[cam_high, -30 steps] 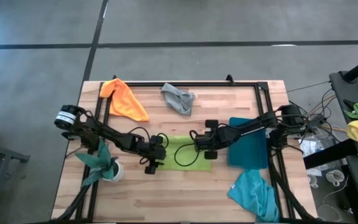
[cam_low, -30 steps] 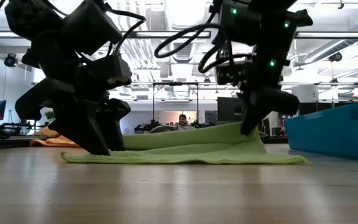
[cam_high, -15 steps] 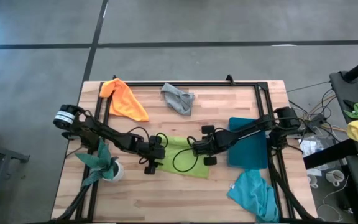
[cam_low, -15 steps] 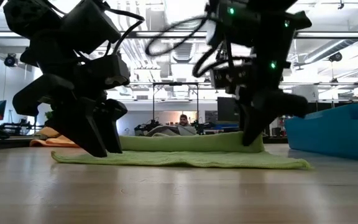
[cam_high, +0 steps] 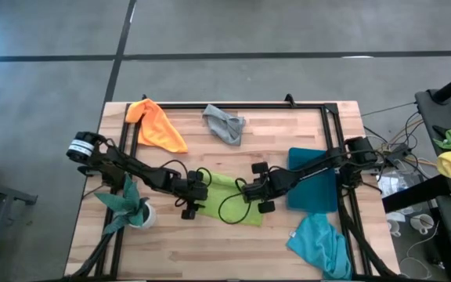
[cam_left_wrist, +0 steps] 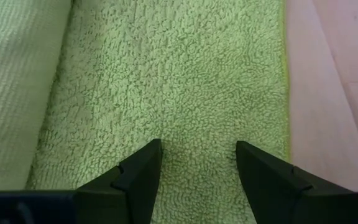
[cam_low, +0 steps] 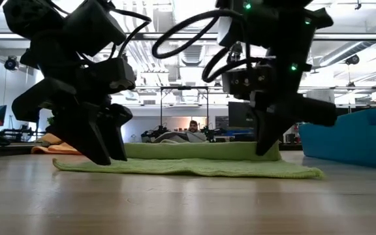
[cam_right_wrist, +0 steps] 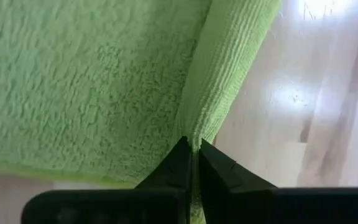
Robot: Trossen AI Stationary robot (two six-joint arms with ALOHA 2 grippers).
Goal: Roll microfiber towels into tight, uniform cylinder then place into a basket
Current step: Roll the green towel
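The green towel (cam_high: 233, 197) lies flat in the middle of the worktop (cam_high: 210, 251), with its far edge already turned over into a low fold, so the rolling seems to be at its start. The right gripper (cam_right_wrist: 193, 163) has its fingers together, clamped on the end of this fold; probably it holds the edge so that the fold can be carried further over the cloth. The left gripper (cam_left_wrist: 197, 155) stands on the flat part at the other end, its fingers (cam_left_wrist: 143, 167) apart with only the pile between them and nothing held; I think it presses the towel down so that the cloth does not slide when the other arm pulls. The basket (cam_high: 313, 182) waits just beside the towel on the right side, near enough for a short carry. The orange towel (cam_high: 156, 125) and the grey towel (cam_high: 225, 124) lie at the far side, and the turquoise towel (cam_high: 319, 243) lies at the near right corner, all unrolled.
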